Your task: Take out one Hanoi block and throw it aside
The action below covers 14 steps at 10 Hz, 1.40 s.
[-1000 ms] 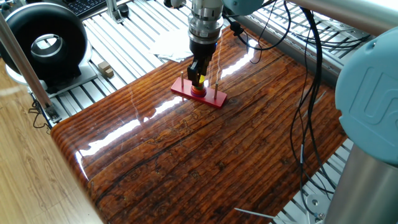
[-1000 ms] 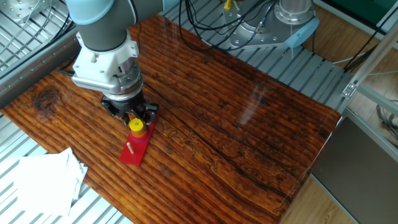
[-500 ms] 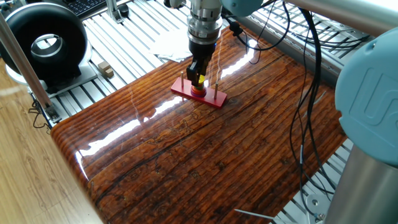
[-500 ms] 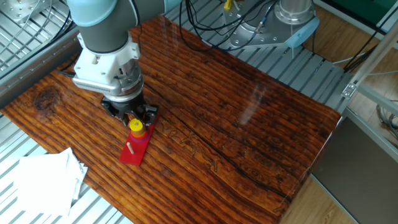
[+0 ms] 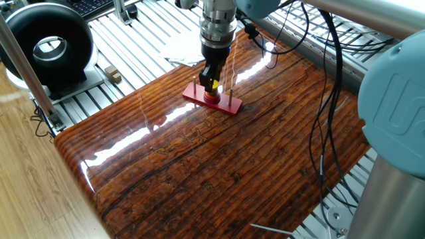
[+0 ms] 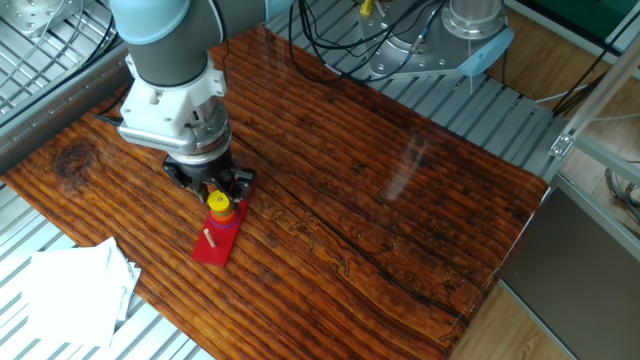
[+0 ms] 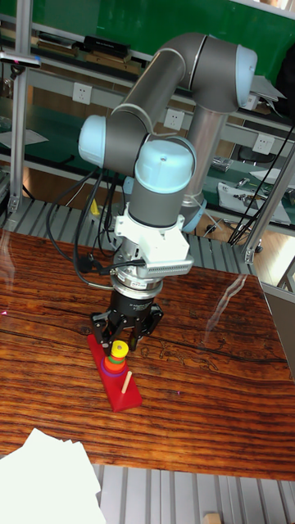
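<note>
Your jaws straddle the yellow Hanoi block [image 7: 120, 350] atop the stacked rings; whether they pinch it, you cannot tell. The stack sits in the middle of the red base [image 6: 217, 243], which lies flat on the tabletop [image 6: 380, 200]. White paper [image 6: 70, 292] lies just off the tabletop's edge.

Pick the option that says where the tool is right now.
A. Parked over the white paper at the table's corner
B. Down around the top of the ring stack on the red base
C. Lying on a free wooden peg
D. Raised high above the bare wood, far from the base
B: the tool straddles the yellow Hanoi block atop the stack on the red base; a free peg stands on either side.
</note>
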{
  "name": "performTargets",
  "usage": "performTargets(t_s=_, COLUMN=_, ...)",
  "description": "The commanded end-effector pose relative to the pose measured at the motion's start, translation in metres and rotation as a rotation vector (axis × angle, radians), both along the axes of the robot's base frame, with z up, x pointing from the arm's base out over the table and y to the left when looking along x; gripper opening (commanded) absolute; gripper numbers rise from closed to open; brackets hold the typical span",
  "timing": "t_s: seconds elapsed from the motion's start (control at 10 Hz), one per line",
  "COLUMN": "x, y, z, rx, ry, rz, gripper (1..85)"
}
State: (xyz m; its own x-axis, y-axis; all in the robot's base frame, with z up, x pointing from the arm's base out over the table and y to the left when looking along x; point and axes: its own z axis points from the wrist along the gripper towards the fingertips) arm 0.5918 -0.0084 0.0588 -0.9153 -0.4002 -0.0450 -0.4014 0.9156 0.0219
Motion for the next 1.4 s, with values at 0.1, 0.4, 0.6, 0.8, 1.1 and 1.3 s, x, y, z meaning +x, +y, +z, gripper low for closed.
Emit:
performTargets(t_s=0.1, x=0.000, y=0.003, z=0.001, rx=0.010, ry=0.000, rz=-0.010, gripper=43.7)
performTargets(t_s=0.4, x=-0.001, y=0.003, z=0.001, rx=0.010, ry=0.002, rz=-0.016, gripper=39.0)
performTargets(t_s=0.6, x=-0.001, y=0.004, z=0.002, rx=0.013, ry=0.003, rz=-0.026, gripper=35.7)
performTargets(t_s=0.8, x=-0.001, y=0.005, z=0.004, rx=0.017, ry=0.005, rz=-0.032, gripper=34.0)
performTargets(t_s=1.1, x=-0.001, y=0.002, z=0.013, rx=0.013, ry=0.011, rz=-0.028, gripper=32.7)
performTargets(t_s=1.3, x=-0.001, y=0.001, z=0.018, rx=0.010, ry=0.014, rz=-0.028, gripper=32.0)
